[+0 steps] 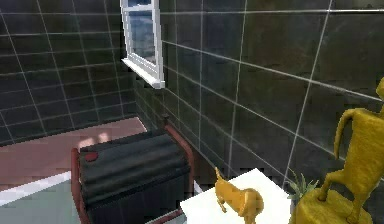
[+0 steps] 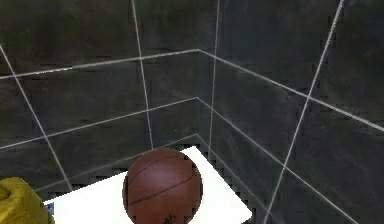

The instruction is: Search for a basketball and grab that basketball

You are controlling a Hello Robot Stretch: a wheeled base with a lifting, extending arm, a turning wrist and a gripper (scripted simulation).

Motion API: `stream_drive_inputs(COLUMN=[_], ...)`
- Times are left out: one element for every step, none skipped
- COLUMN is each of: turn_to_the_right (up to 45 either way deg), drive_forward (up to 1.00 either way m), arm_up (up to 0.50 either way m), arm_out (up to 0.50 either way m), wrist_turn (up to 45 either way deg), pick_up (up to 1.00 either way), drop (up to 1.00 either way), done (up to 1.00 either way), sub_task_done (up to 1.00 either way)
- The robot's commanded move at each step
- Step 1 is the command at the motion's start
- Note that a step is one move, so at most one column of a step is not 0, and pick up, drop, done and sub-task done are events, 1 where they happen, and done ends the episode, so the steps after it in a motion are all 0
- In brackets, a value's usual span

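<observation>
The end effector's state cannot be told; the basketball (image 2: 162,187) is dark reddish-brown with black seams.

Arm side view from my robot: basketball (image 2: 162,186) dark red-brown w/ thin black seam lines; tabletop (image 2: 228,196) white; object (image 2: 18,203) at left edge yellow; walls (image 2: 100,80) dark grey-green tiles w/ pale grout grid. My fwd view: window frame (image 1: 143,45) white; ribbed chest (image 1: 133,175) black w/ maroon trim; statue (image 1: 355,160) gold; animal figure (image 1: 236,193) orange-gold.
</observation>
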Motion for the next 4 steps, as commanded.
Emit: stream_drive_inputs(turn_to_the_right=[0.0, 0.0, 0.0, 0.0], drive_forward=[0.0, 0.0, 0.0, 0.0], arm_up=[0.5, 0.38, 0.0, 0.0], arm_out=[0.0, 0.0, 0.0, 0.0], wrist_turn=[0.0, 0.0, 45.0, 45.0], pick_up=[0.0, 0.0, 0.0, 0.0], drop=[0.0, 0.0, 0.0, 0.0], done=[0.0, 0.0, 0.0, 0.0], sub_task_done=[0.0, 0.0, 0.0, 0.0])
